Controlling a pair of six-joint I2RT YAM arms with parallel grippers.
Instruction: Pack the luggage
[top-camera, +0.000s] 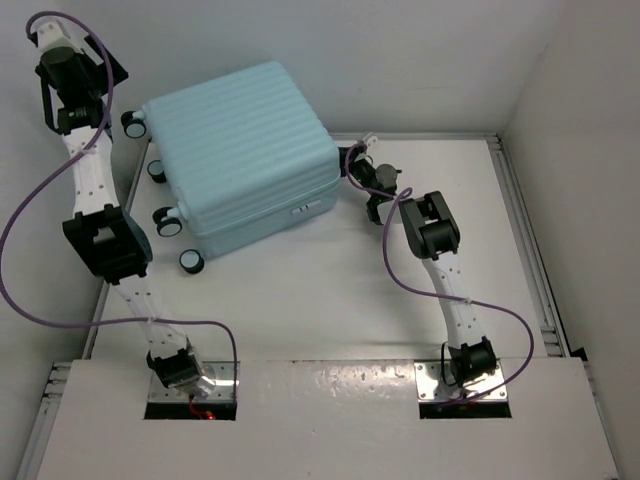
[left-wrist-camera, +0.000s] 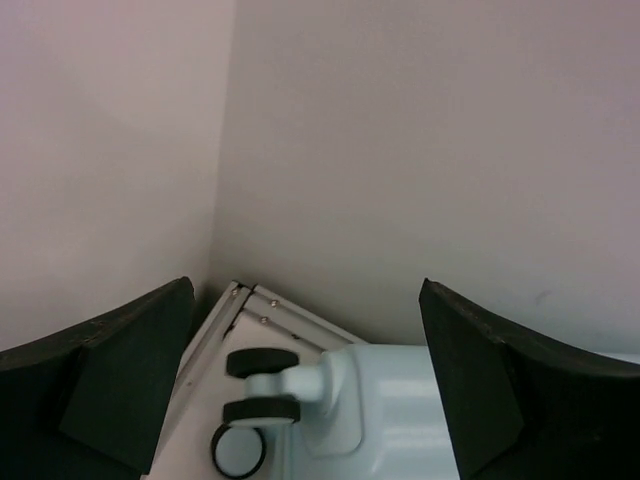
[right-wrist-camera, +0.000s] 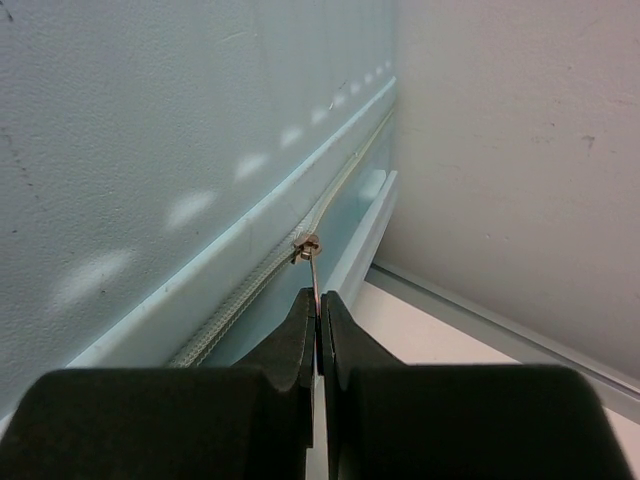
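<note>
Table (top-camera: 300, 310) white and walled, with the luggage (top-camera: 240, 150) lying flat and shut on its far-left part, ribbed shell up, its wheels (top-camera: 168, 222) pointing to the left edge. Left arm (top-camera: 105, 240) reaches up the left side to the far corner, and the left gripper (left-wrist-camera: 305, 300) hangs over the wheel end with its fingers (left-wrist-camera: 130, 370) wide apart, holding nothing and touching nothing. Right arm (top-camera: 440, 250) reaches to the case's right side, and the right gripper (right-wrist-camera: 319, 305) is pressed together on the thin metal zipper pull (right-wrist-camera: 314, 268), which sticks out from the zipper (right-wrist-camera: 250, 290) running along the seam. Zipper teeth look joined on the near side of the slider; beyond it, toward the wall, the view is too shallow to say. Judged step: running the zipper round to close or open the case. Risks: the pull is thin and pinched only at its end, so a tug off the seam line could slip it out of the pads, or cock the slider and jam it. Nothing braces the case, and the wheels are off the table, so a hard pull could drag or swing the whole shell toward the right arm rather than move the slider. The corner bend just ahead is the likeliest spot to snag
</note>
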